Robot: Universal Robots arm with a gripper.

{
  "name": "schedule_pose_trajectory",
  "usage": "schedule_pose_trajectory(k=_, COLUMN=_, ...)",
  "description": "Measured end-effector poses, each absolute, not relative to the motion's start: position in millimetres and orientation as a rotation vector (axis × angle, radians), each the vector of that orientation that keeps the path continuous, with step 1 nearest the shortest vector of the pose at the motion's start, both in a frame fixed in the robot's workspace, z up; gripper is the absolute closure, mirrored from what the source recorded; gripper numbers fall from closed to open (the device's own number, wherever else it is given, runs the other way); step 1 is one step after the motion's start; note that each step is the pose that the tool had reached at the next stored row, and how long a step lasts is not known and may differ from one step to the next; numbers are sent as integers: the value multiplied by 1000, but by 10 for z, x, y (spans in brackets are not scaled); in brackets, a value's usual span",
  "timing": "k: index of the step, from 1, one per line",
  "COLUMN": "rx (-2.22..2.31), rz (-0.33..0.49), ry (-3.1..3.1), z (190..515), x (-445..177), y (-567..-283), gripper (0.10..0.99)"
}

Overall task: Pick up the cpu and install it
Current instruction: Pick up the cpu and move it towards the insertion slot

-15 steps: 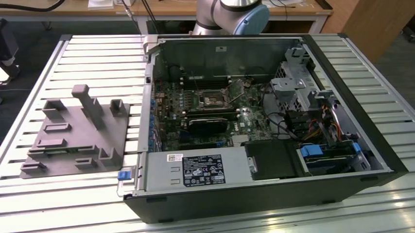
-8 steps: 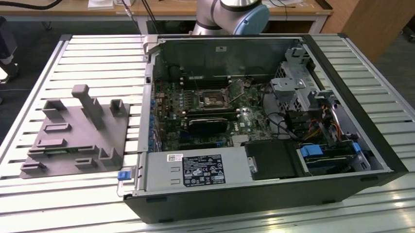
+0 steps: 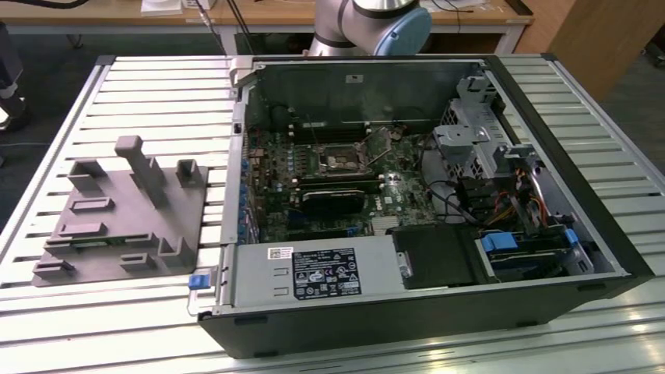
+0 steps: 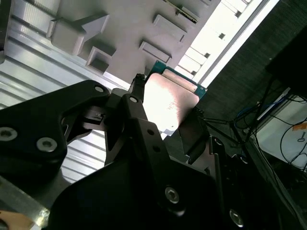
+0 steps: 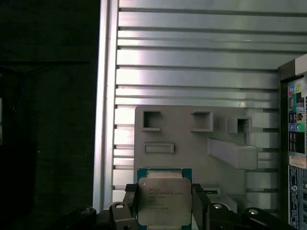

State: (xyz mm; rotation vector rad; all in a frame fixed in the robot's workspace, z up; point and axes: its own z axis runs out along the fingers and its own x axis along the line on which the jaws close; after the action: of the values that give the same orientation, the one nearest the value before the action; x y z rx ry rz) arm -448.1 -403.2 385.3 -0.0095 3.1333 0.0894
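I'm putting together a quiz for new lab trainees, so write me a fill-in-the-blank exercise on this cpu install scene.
1. In both wrist views the pincer is shut on the ___.
2. In the exterior view, the grey fixture block lies on the exterior view's ___ of the open computer case.
3. Block and case both rest on a slatted metal ___.

Missing words: cpu; left; table.

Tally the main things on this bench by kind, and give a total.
cpu: 1
end effector: 1, shut on the cpu
grey fixture block: 1
open computer case: 1
Total: 4
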Motion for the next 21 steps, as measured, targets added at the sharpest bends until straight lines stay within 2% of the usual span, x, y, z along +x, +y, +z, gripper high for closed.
schedule_pose_trajectory(k=21, rx=-10, rz=90, ry=3133, z=4049, x=-4431, y=-4032, gripper=549)
